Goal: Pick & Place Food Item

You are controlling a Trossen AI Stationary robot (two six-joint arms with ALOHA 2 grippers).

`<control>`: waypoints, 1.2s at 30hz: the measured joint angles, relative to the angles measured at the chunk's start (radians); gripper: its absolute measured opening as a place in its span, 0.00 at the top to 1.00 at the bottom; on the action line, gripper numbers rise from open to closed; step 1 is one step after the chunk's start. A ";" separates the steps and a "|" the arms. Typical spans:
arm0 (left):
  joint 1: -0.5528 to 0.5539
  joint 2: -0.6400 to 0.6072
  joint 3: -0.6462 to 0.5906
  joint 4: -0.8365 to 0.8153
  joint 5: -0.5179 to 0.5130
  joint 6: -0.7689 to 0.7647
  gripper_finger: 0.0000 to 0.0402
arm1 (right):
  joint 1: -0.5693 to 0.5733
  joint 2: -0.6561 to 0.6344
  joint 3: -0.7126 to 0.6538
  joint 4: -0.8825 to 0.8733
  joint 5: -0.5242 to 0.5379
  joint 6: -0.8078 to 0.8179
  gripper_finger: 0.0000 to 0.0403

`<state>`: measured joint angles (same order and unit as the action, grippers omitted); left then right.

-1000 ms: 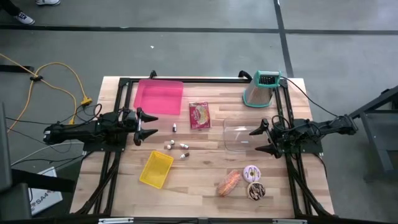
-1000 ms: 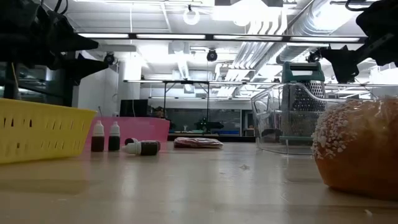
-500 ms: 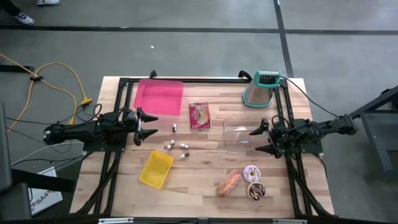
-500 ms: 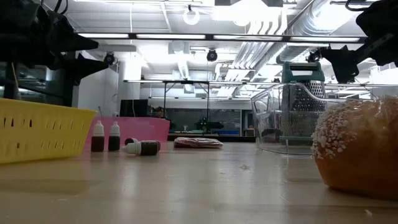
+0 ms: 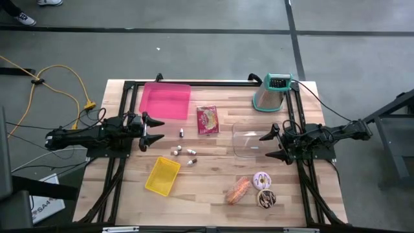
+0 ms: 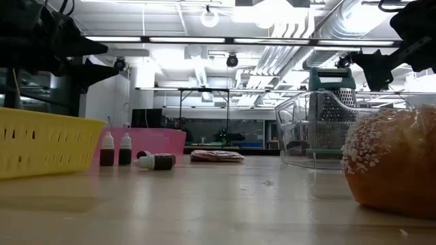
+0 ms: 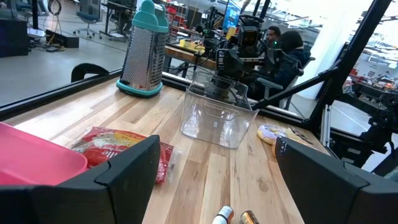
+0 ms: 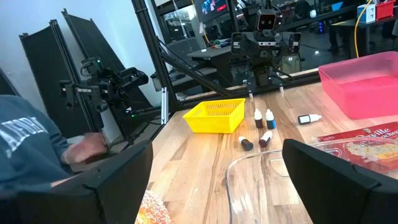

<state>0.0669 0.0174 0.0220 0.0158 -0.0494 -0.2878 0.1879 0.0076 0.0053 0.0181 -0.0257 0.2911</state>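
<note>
Nearest the front edge of the tabletop (image 5: 213, 194): a sprinkled pastry (image 5: 237, 189), with 2 donuts just beside it, 1 pale (image 5: 261, 179) and 1 chocolate (image 5: 266, 199). In the low view the pastry fills the right foreground. None of these is touched.

A yellow basket (image 5: 162, 175) sits left of the food, well apart from it. Farther in, 5 small bottles (image 5: 184, 151) are scattered near the middle, 2 upright, 3 lying down.

My left tool (image 5: 152, 130) hangs level at the left side, fingers spread wide, holding nothing. My right tool (image 5: 268, 145) hangs level at the right side, also wide, holding nothing. Its tips are right by a clear tub (image 5: 247, 143); contact cannot be told.

Beyond: a red snack bag (image 5: 207, 120) lies flat mid-table, a pink tray (image 5: 165, 101) at the far left, a grater (image 5: 271, 93) with a teal top stands upright at the far right.

Right wrist view shows a person's sleeve (image 8: 28, 152) at the table's side.
</note>
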 joint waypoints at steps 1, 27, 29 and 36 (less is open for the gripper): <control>0.000 0.000 0.000 0.000 0.000 0.000 0.23 | 0.000 0.000 0.000 0.000 0.000 0.000 0.14; 0.000 0.000 0.000 0.000 0.000 0.000 0.23 | 0.000 0.000 0.000 0.000 0.000 0.000 0.14; 0.000 0.000 0.000 0.000 0.000 0.000 0.23 | 0.000 0.000 0.000 0.000 0.000 0.000 0.14; 0.000 0.000 0.000 0.000 -0.019 0.002 0.23 | 0.000 0.000 0.000 0.000 0.000 0.000 0.14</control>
<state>0.0669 0.0177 0.0220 0.0154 -0.0681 -0.2859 0.1879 0.0078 0.0052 0.0181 -0.0254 0.2909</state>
